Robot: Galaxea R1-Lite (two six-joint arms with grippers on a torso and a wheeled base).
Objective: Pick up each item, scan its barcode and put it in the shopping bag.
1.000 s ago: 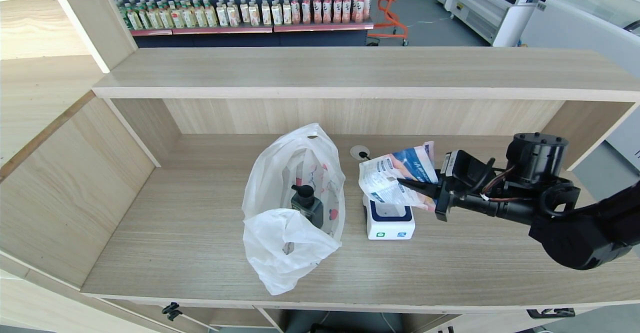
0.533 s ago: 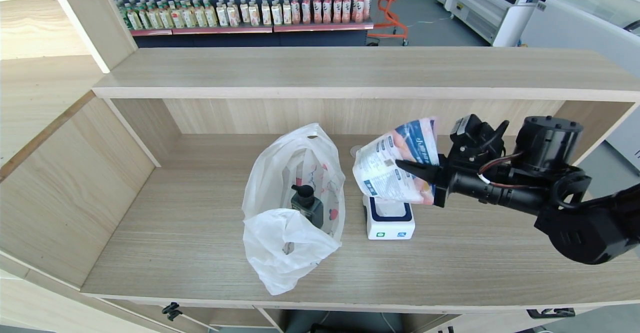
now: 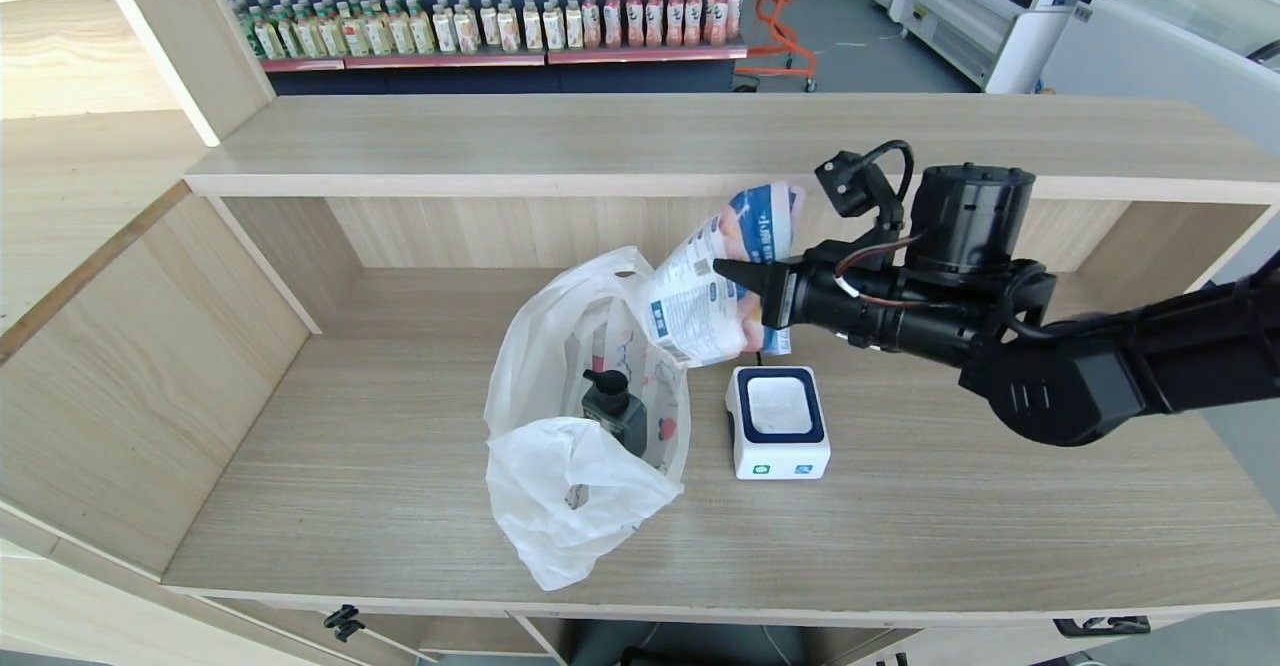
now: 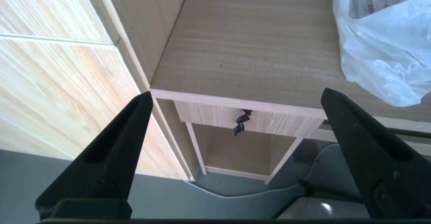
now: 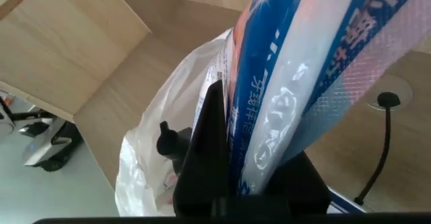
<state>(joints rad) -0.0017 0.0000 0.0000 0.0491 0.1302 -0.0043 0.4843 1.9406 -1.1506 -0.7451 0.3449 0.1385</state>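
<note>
A blue, white and pink packet (image 3: 712, 286) hangs in the air by the right rim of the white plastic shopping bag (image 3: 570, 486), above the counter. My right gripper (image 3: 728, 272) is shut on the packet, which stands nearly upright; in the right wrist view the packet (image 5: 303, 83) runs between the dark fingers (image 5: 210, 150). A dark pump bottle (image 3: 613, 408) sits inside the bag. The white barcode scanner (image 3: 778, 422) stands just right of the bag, uncovered. My left gripper (image 4: 236, 160) is open with nothing in it, low beyond the counter's front left edge, and the bag (image 4: 384, 56) lies off to one side.
The counter's back wall (image 3: 700, 231) and upper shelf (image 3: 700, 141) stand close behind the packet. A side wall (image 3: 150, 376) closes the left. A cable grommet (image 5: 385, 101) sits behind the scanner. A drawer handle (image 4: 241, 122) hangs under the front edge.
My right gripper has carried the packet up off the scanner and leftward, to the bag's rim. The scanner's face is now uncovered. Bag and bottle have not moved.
</note>
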